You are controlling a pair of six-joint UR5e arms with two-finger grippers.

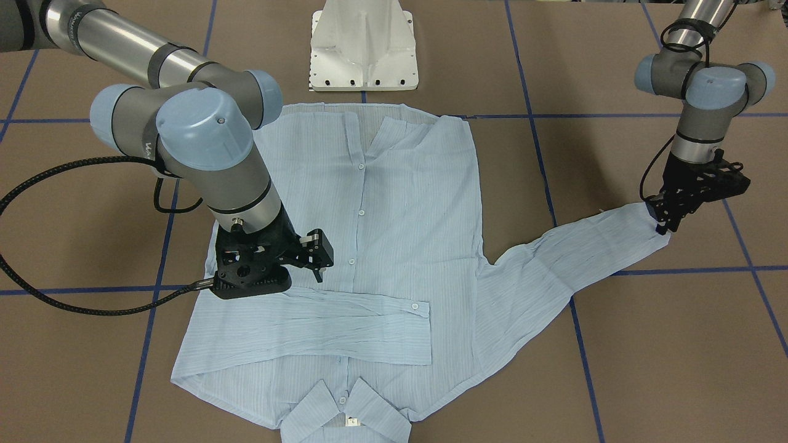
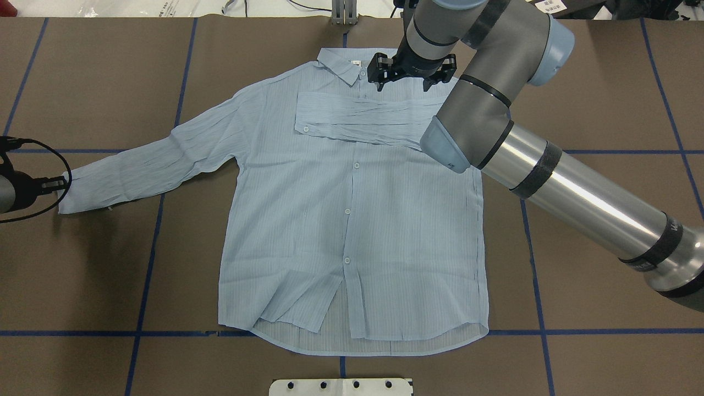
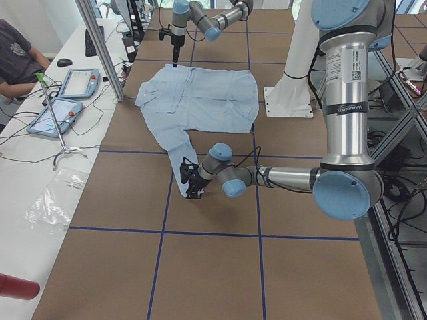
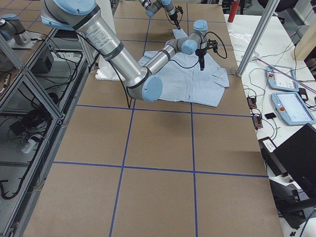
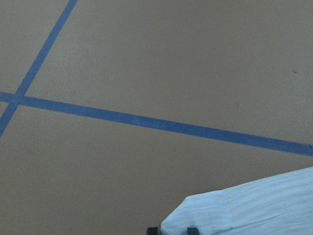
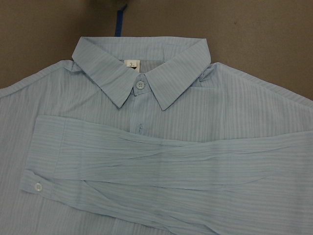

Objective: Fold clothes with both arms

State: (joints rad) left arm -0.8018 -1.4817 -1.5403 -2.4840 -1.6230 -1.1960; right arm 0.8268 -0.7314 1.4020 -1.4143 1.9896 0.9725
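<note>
The light-blue pinstriped shirt (image 1: 394,203) lies flat, front up and buttoned, its collar (image 6: 142,73) at the side away from the robot. One sleeve (image 2: 363,118) is folded across the chest. The other sleeve (image 2: 148,165) stretches out flat to the robot's left. My left gripper (image 1: 662,218) is part open at this sleeve's cuff (image 5: 244,205), low at the table. My right gripper (image 2: 404,82) hovers open and empty above the shirt's collar and the folded sleeve. Its fingers do not show in the right wrist view.
The white base pedestal (image 1: 363,49) stands just beyond the shirt's hem. Blue tape lines (image 5: 146,122) cross the brown table. In the exterior left view a side bench with tablets (image 3: 67,93) and a seated person (image 3: 17,53) runs along the table's far side.
</note>
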